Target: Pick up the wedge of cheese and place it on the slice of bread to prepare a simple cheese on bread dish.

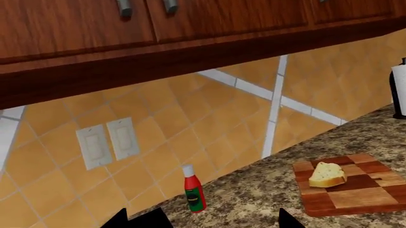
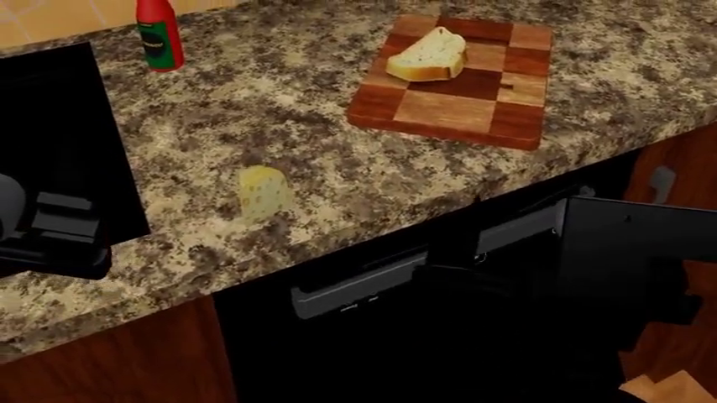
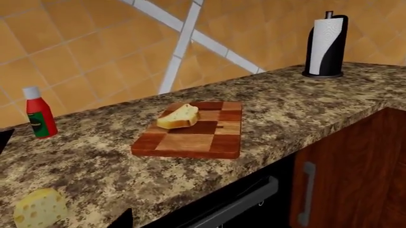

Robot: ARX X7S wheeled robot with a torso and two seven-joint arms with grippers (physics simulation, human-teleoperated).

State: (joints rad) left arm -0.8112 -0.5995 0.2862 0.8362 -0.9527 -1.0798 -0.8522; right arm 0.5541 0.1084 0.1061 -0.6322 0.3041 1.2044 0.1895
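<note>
Cheese (image 2: 264, 192) on counter (image 2: 336, 151) — apart from hands.

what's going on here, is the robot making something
A two-armed robot faces a granite kitchen counter, set up to put cheese on bread, but nothing is being held yet. The wedge of cheese sits alone on the counter near the front edge. The slice of bread lies on a checkered wooden cutting board further back, with nothing on top of it. A red sauce bottle stands off to the side. Neither gripper is close to the cheese, and their jaws are barely visible.
</note>
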